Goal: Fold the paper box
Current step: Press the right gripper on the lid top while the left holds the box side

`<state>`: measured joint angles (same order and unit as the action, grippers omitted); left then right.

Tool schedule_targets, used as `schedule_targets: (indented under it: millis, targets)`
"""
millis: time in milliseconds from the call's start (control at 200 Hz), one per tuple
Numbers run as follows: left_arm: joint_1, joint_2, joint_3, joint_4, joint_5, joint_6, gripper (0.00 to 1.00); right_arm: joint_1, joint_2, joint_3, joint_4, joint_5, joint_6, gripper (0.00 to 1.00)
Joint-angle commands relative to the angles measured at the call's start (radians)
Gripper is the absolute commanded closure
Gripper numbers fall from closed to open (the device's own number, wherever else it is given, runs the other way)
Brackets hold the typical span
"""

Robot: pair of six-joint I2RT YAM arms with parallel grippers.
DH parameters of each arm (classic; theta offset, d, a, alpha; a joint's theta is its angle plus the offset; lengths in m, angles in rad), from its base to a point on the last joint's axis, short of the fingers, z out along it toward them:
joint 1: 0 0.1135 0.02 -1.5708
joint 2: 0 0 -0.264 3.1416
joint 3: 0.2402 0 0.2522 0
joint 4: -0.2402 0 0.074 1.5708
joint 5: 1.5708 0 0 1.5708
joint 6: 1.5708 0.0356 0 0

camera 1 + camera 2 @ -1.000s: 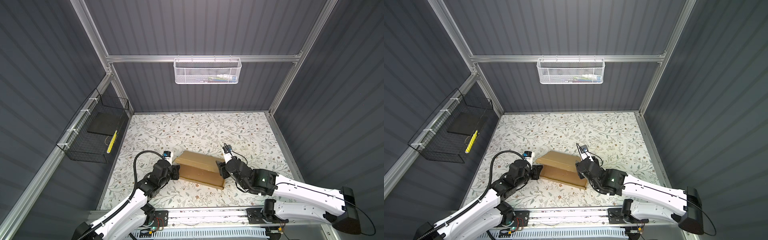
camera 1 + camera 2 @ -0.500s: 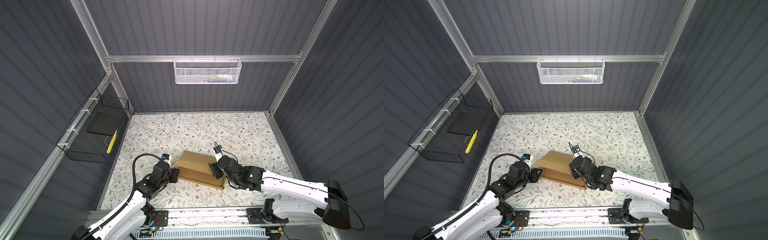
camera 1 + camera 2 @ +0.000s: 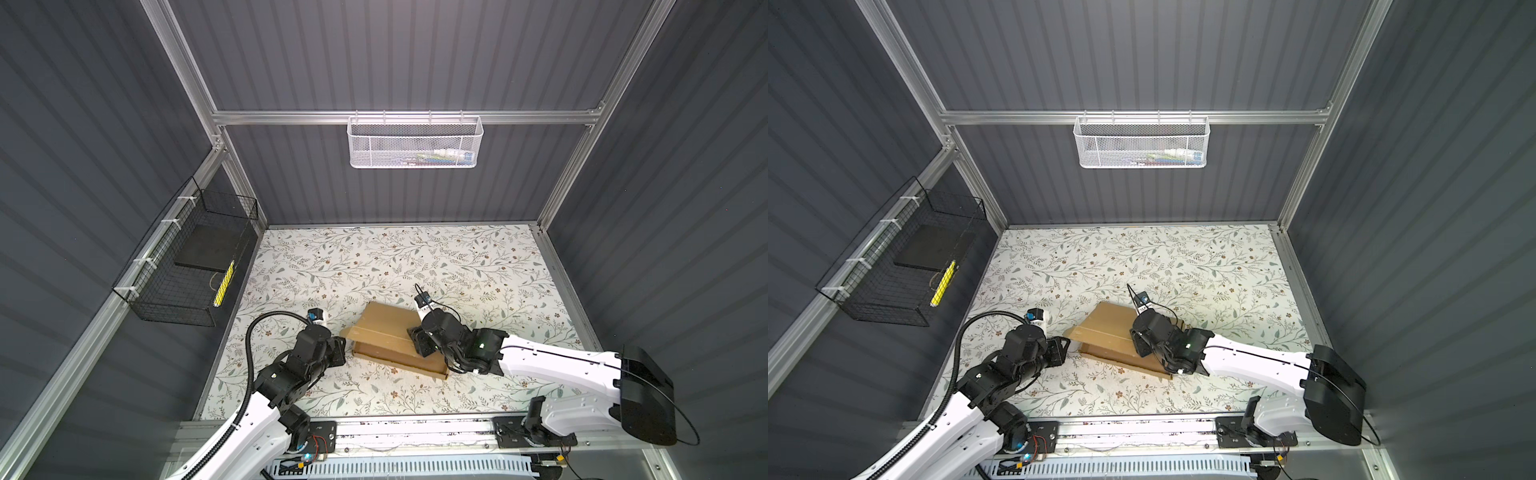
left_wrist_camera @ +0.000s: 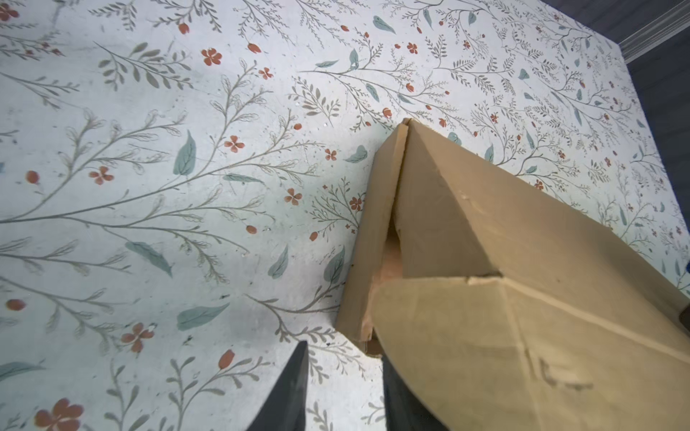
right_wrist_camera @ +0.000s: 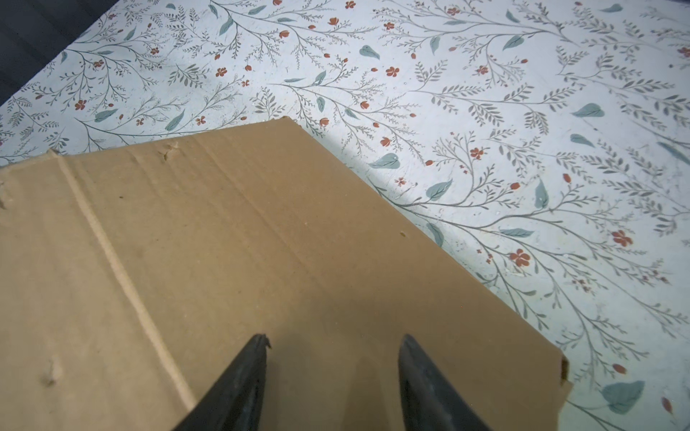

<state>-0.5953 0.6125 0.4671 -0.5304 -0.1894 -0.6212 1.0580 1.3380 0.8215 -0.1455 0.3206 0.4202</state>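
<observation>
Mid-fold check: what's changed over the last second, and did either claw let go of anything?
The right claw slid left from the right end of the paper box to over its lid, jaws open. The left claw, at the box's left end flap, opened; whether it had been gripping the flap is unclear. The box itself, the white mesh basket and the black wire basket stayed put.

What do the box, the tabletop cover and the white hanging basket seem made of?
Paper box: matte brown corrugated cardboard, with flute lines and pressed creases.
Tabletop cover: smooth printed floral sheet, material unclear.
White basket: fine mesh, probably painted metal.
</observation>
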Motion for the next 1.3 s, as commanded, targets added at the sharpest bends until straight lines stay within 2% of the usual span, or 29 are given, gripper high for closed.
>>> schedule_targets:
  millis: [0, 265, 530, 921, 1296]
  targets:
    - [-0.004, -0.001, 0.069, -0.087, -0.06, -0.019, 0.65, -0.007, 0.026, -0.005, 0.038, -0.026, 0.017, 0.42]
    - [-0.004, 0.04, 0.183, -0.149, -0.141, 0.029, 0.61, -0.009, 0.041, -0.039, 0.087, -0.035, 0.042, 0.43]
    - [-0.004, 0.127, 0.265, -0.134, -0.173, 0.097, 0.59, -0.009, 0.041, -0.08, 0.111, -0.04, 0.069, 0.43]
    - [-0.004, 0.288, 0.314, -0.028, -0.085, 0.184, 0.58, -0.009, -0.004, -0.132, 0.1, -0.032, 0.101, 0.43]
    - [-0.004, 0.408, 0.32, 0.057, -0.012, 0.219, 0.59, -0.01, -0.072, -0.184, 0.047, -0.023, 0.146, 0.43]
